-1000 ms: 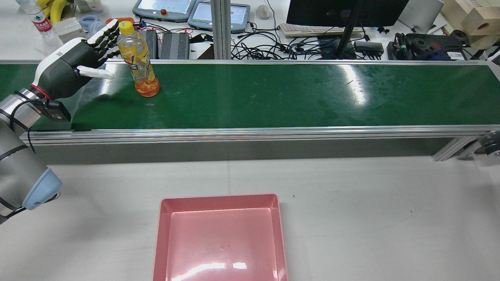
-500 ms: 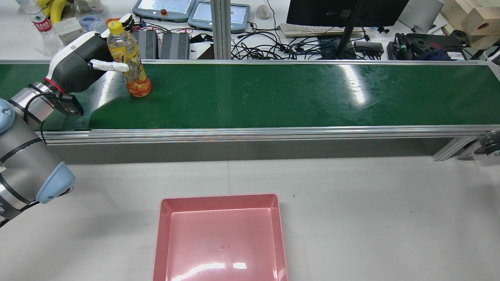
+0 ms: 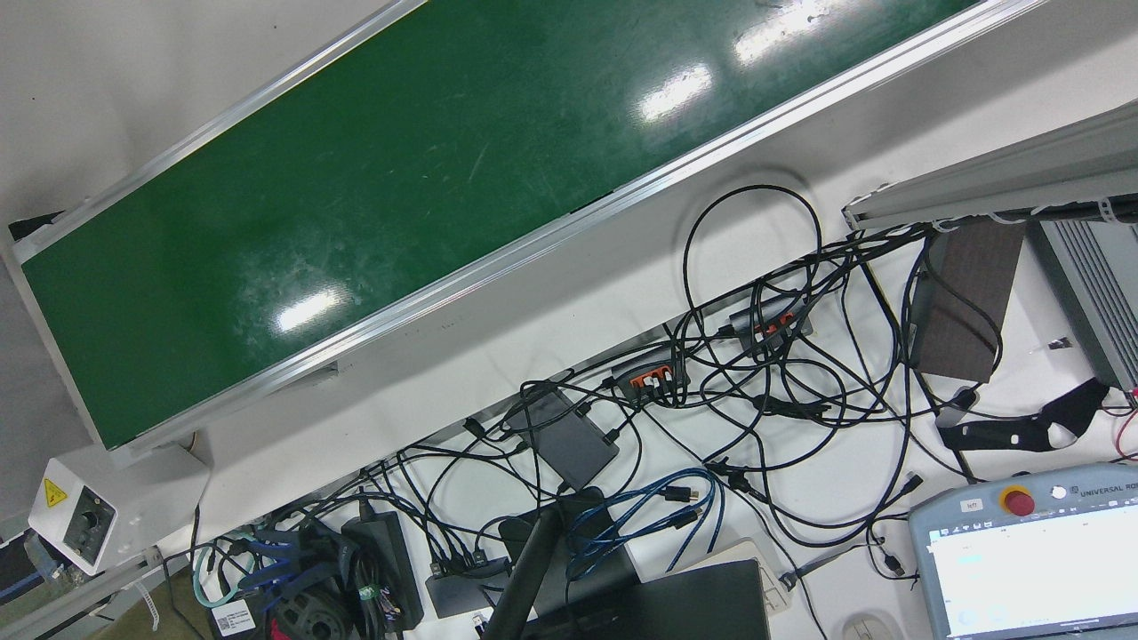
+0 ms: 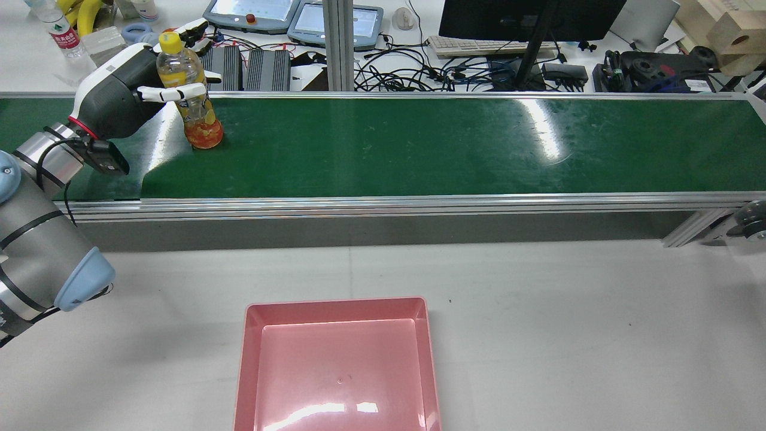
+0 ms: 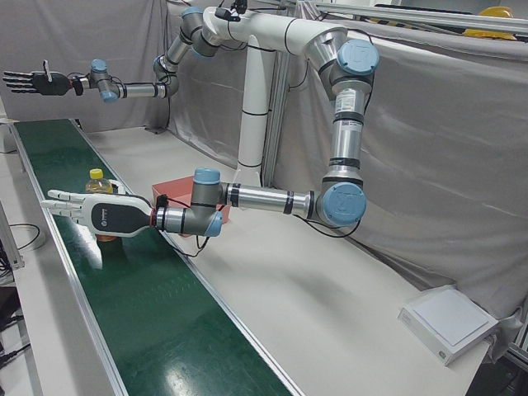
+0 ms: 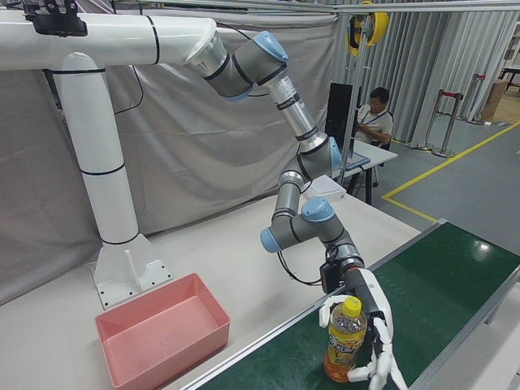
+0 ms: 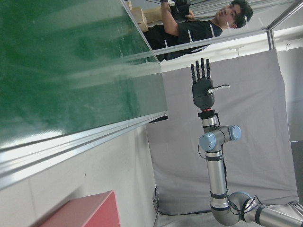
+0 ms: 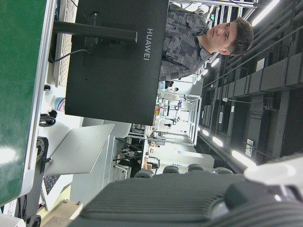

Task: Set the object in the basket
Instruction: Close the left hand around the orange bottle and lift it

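1. Grey curtains close off the back of your station in the right-front view, and a pale worktop point(image 4: 538, 311) fills the lower half of the rear view.
2. Your green conveyor belt point(image 4: 455, 146) crosses that frame from left to right between aluminium rails, bare over its middle and right stretch.
3. At upper left, the orange drink bottle point(image 4: 190, 105) stands upright on the belt near its far rail.
4. Your left hand point(image 4: 116, 99) is at the bottle; its fingers point(image 4: 170, 93) curl around the bottle's upper body, but you cannot tell how firm the grip is.
5. Your right hand point(image 5: 33, 82) is raised at the left-front view's upper left, fingers spread, empty.
6. Low in the rear view, the pink basket point(image 4: 251, 359) sits empty on the worktop, open surface on both sides.
7. Cables, a monitor point(image 4: 526, 18) and teach pendants crowd the desk beyond the belt.
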